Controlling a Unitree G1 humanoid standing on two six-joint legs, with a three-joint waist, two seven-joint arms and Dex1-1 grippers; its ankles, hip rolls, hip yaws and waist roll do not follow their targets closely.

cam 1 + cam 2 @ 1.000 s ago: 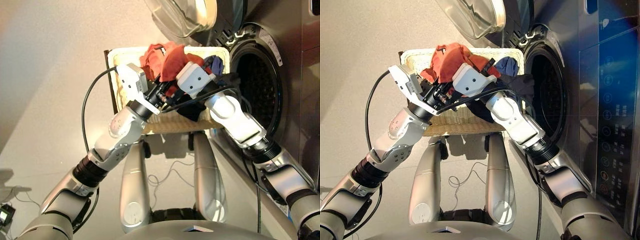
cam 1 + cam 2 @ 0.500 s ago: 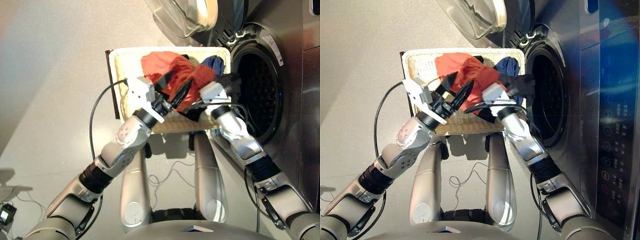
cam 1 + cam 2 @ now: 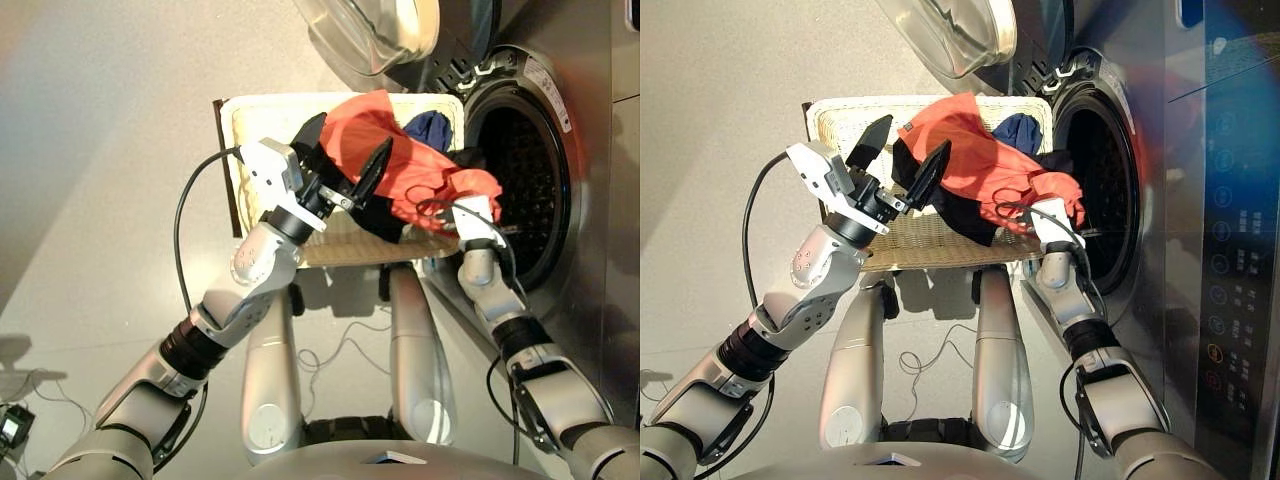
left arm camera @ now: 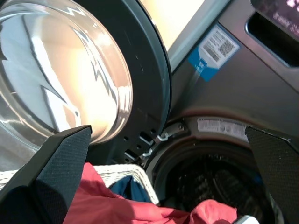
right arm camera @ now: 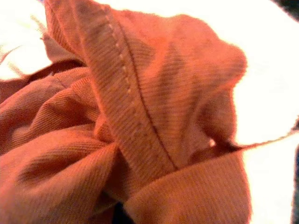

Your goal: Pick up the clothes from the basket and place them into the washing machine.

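I have the washing machine [image 3: 560, 130] on my right, dark grey metal, its round porthole showing the perforated steel drum; the black-rimmed glass door [image 3: 375, 35] stands swung open above. Beside it sits the cream woven wicker basket [image 3: 250, 125], rectangular with a dark edge.

The coral-orange garment [image 3: 400, 165], a ribbed knit with a stitched seam, has travelled since a second ago: then it was bunched over the basket's middle between both arms, now it stretches from the basket toward the porthole, its far end bunched at the drum's rim. Under it I see a black garment [image 3: 380, 222] lying inside the basket and a navy one [image 3: 430, 125] at the far corner next to the machine.

My right end effector [image 3: 470, 205] has moved to the porthole's edge; coral cloth covers it, so I cannot tell its grip. My left end effector [image 3: 345, 160] has let go and pulled back, its two black wedge-shaped fingers [image 3: 378, 165] spread wide, empty.
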